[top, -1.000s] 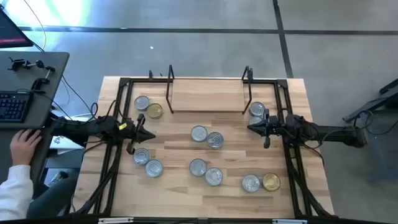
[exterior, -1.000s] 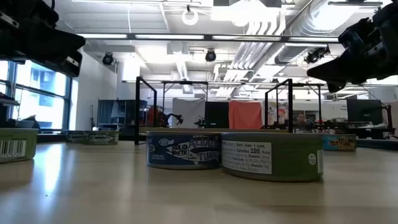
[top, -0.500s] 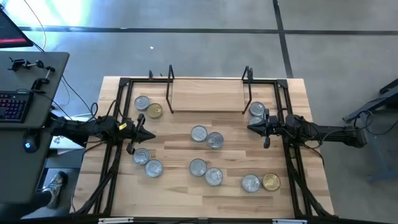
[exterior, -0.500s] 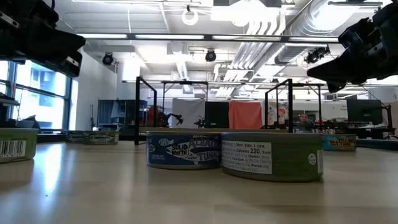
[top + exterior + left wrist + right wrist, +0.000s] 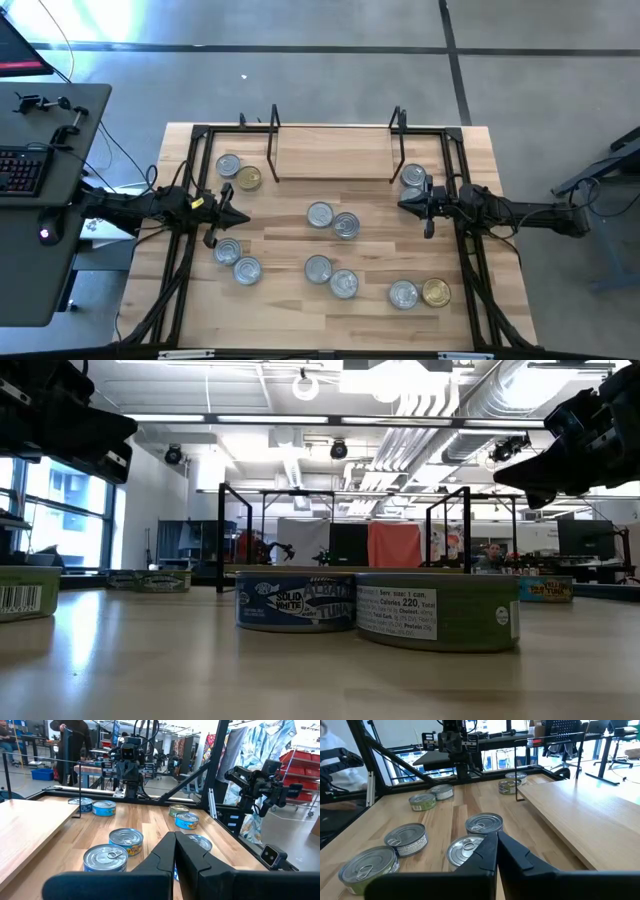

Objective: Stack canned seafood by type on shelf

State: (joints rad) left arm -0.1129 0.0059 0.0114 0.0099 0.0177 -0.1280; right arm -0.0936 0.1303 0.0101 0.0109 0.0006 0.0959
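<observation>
Hovering over the table's left side, the left gripper is clenched on nothing, fingers pressed together, pointing toward the middle. Right gripper hangs over the right side, also clenched and empty, pointing back at the left one. Shelf stands at the table's far edge between them, its board bare. Tins are scattered in pairs on the table: silver tin touching gold tin near the shelf's left end; two silver at centre; two near the left gripper; two toward the near edge; silver beside gold at near right; two just beside the right gripper.
</observation>
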